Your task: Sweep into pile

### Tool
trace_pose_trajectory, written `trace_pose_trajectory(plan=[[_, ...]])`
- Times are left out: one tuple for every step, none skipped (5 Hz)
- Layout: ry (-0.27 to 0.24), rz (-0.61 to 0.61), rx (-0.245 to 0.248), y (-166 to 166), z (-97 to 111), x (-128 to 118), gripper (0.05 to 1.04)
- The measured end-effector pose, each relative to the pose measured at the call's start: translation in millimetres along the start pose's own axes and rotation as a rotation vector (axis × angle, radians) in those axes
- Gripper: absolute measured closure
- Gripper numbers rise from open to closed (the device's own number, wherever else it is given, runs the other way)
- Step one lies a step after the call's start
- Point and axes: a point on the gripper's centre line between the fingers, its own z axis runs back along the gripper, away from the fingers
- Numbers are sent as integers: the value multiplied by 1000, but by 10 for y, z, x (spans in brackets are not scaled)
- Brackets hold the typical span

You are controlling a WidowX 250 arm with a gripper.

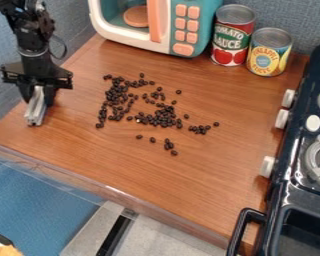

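At the lower middle of the frame, begin best with the few stray black beans nearest the front edge of the wooden counter. Push them gently away from this edge, toward the thick cluster in the middle of the frame. Next, gather the small group a little to its right, with short strokes, working back from the black stove. For each stroke, lower the black gripper at the left of the frame, fingers closed on a silver-grey metal bar, almost to the wood; with too much speed, risk of rolling beans. Last, draw in the long band at the upper left of the cluster, well before the food cans and the toy microwave.

As for looks: small, oval, dark and slightly shiny; single and loose in front, dense at the middle, then thin and uneven farther back. Not yet one pile.
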Motion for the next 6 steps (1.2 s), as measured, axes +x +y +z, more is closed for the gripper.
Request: trace_pose_trajectory(plan=[[-23,-15,-7,-92,-16,32,687],[-84,-38,-36,-283,42,-20,687],[-100,-114,-74,-656,162,-238,689],[-130,-159,-84,-851,247,-428,689],[-184,-188,-83,-942,275,-496,689],[-214,-196,-76,-971,272,-511,689]])
